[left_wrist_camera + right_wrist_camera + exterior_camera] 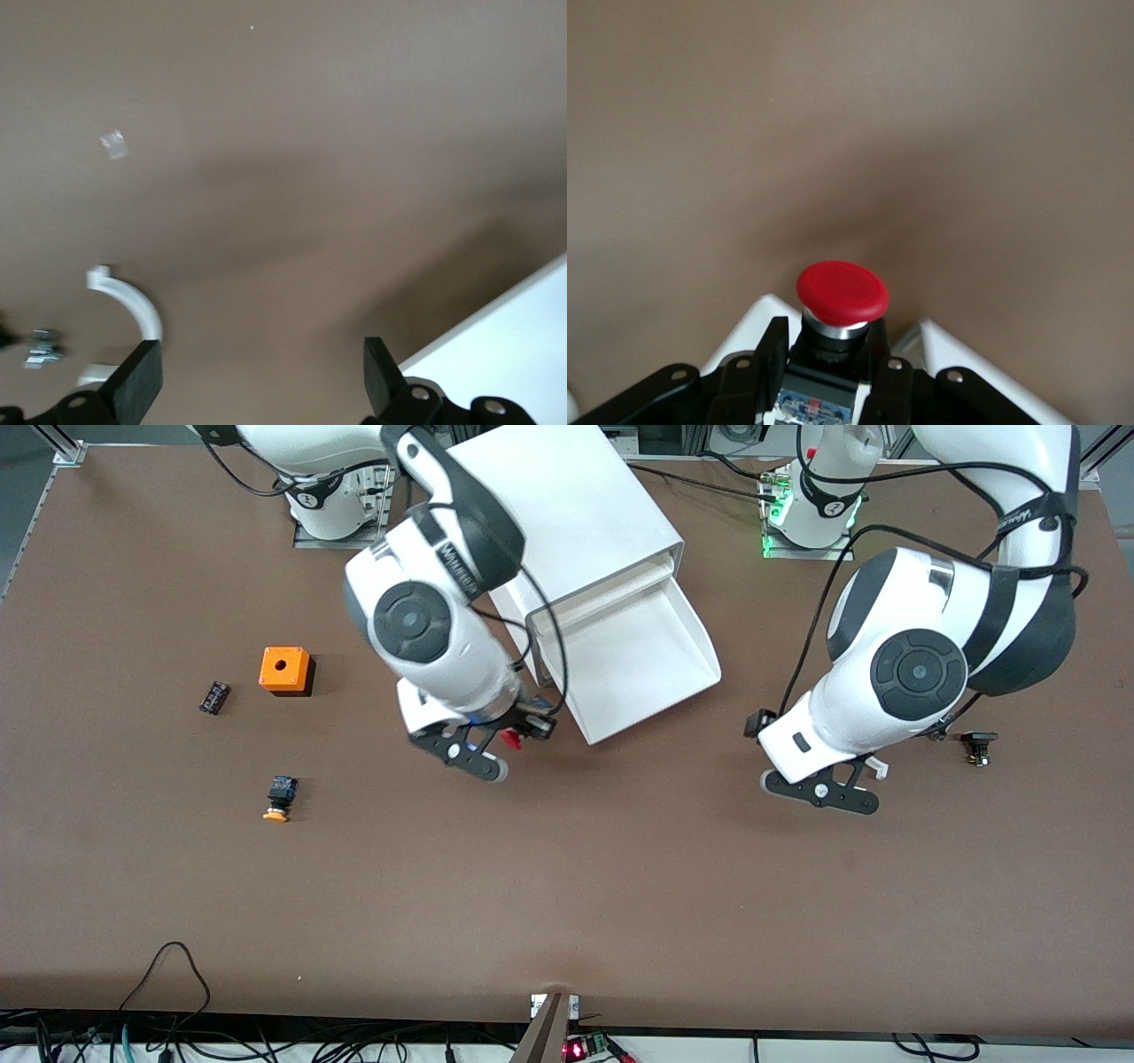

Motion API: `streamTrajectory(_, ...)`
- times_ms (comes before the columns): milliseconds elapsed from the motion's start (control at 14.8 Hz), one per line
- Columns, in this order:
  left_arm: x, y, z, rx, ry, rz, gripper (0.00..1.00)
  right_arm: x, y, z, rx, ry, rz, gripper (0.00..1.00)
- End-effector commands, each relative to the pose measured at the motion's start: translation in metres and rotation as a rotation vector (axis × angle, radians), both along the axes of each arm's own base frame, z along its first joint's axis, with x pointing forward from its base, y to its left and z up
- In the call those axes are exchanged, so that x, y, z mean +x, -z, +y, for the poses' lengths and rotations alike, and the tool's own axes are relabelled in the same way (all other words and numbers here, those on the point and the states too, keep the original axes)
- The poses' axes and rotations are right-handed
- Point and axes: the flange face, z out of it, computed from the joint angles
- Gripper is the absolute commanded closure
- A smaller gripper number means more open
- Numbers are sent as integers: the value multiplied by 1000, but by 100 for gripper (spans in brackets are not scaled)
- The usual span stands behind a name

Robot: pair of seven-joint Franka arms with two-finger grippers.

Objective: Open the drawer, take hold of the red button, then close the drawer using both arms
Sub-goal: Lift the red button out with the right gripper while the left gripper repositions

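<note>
My right gripper (507, 746) is shut on the button (509, 738) and holds it above the table, beside the open drawer's front corner. In the right wrist view the red cap (842, 292) sticks out past the fingers (772, 354), which clamp the black-and-blue body. The white drawer (651, 657) is pulled out of its white cabinet (567, 514) and looks empty. My left gripper (824, 790) is open and empty over bare table toward the left arm's end, apart from the drawer. Its fingers (137, 381) stand wide apart, and the drawer's corner (514, 336) shows at the edge of the left wrist view.
An orange cube box with a hole (284, 670), a small dark part (213, 697) and an orange-yellow-capped button (279, 797) lie toward the right arm's end. A small black part (979, 746) lies beside the left arm. A white curved piece (133, 305) shows by the left fingers.
</note>
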Motion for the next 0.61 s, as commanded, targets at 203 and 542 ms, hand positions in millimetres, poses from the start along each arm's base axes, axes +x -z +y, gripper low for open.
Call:
streamTrajectory(203,-19,72,-36,1,-348,-28,0,47,38,-136,46,-391,32,100)
streamTrajectory(542,-70,129,-108,9,-521,-79,0,66,89,-229,4,-545,51,100)
